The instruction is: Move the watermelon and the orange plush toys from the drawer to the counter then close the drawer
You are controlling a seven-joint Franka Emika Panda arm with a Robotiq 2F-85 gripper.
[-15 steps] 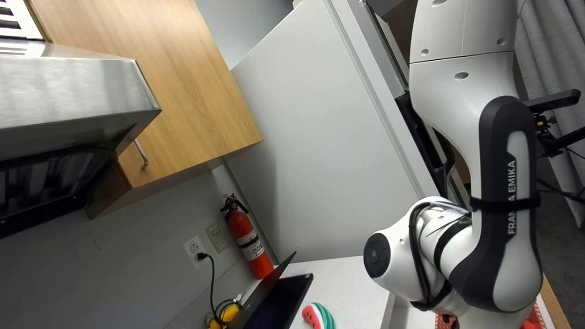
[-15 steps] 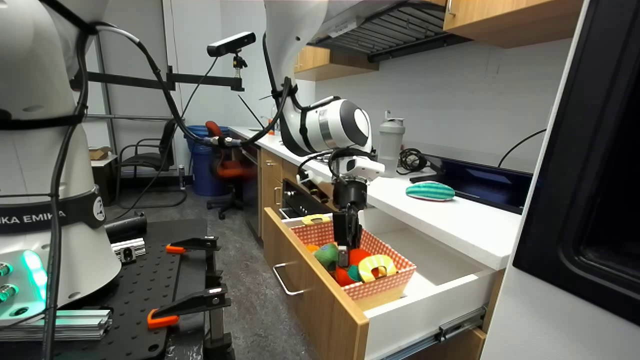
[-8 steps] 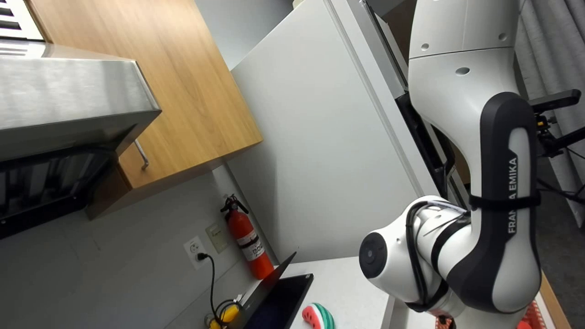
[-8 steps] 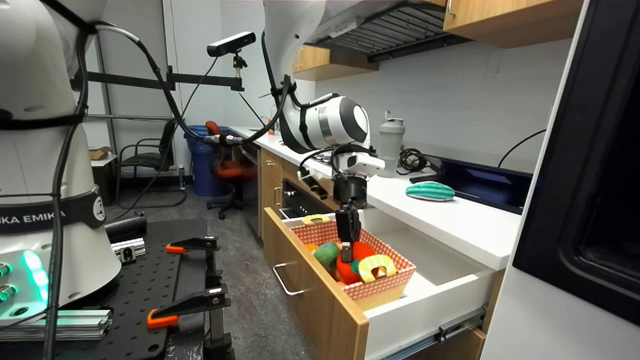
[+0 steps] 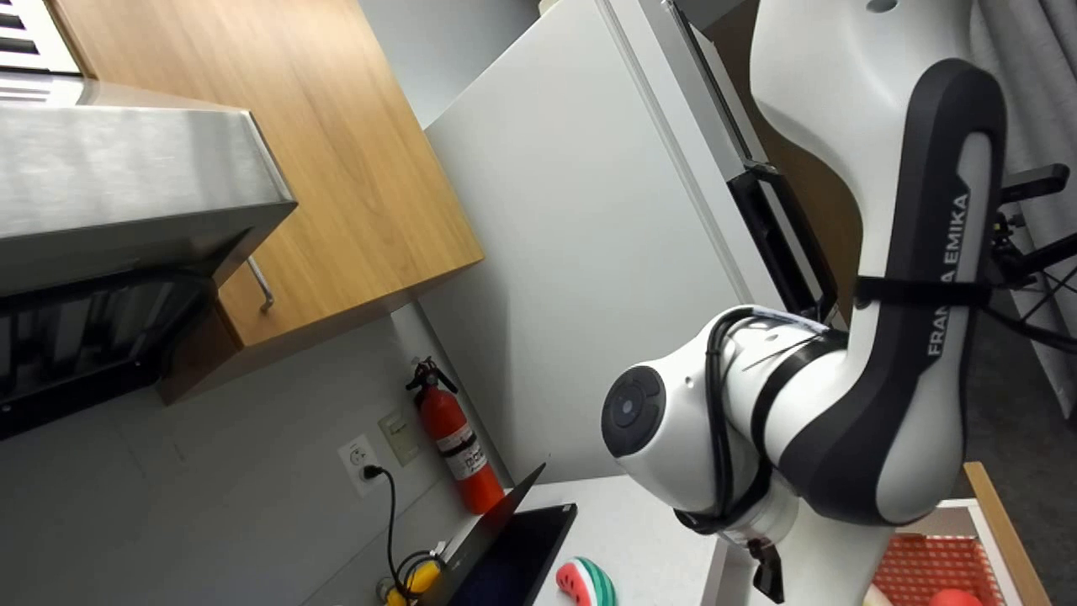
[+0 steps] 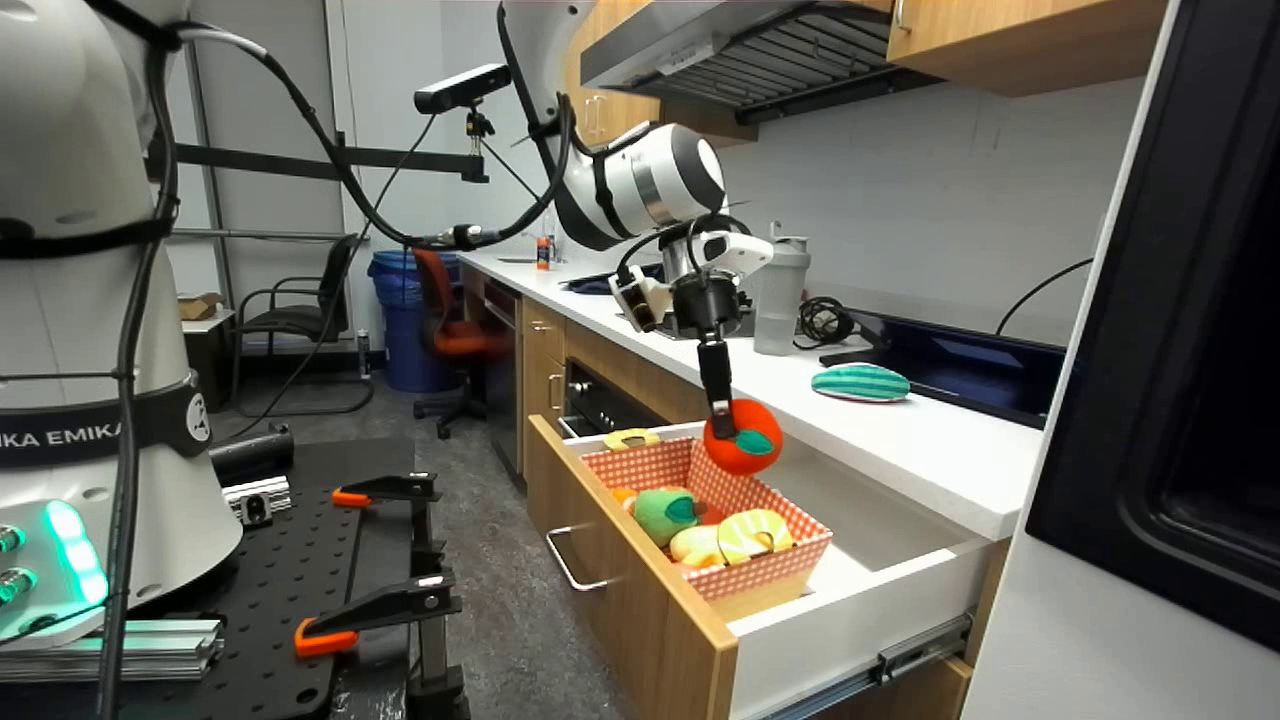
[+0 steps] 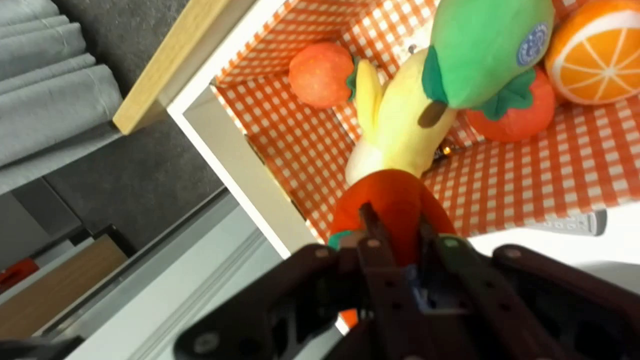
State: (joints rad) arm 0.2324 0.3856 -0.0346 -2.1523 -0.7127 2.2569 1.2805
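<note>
in an exterior view, the gripper (image 6: 724, 424) has climbed out of the basket (image 6: 775, 580) and brought a round red toy (image 6: 738, 461) up with it, while the watermelon (image 6: 860, 382) has stayed on the counter (image 6: 920, 450) and the drawer (image 6: 660, 620) has stayed pulled out. we see the red toy hanging by the basket's counter-side wall, over the drawer, with the counter edge just beyond, to the right of the jaws as we look. the toy shows us no clear long axis, so we judge its turn in the grip matters little; what counts is getting its underside above that edge before going across.

in an exterior view, the arm (image 5: 841, 404) has risen and shifted toward the counter side, baring more of the basket. the jaws are hidden from us here, and the watermelon rests on the counter, well apart from the drawer.

in the wrist view, the jaws pinch the red toy between their fingers (image 7: 376, 257), the plush bulging past the tips. an orange-slice toy (image 7: 602, 55) lies in the basket, up and to the right of the jaws, beyond a green toy (image 7: 490, 45). we cannot tell which toy the task means by orange; if it is the sliced one, we judge it remains to be fetched.
</note>
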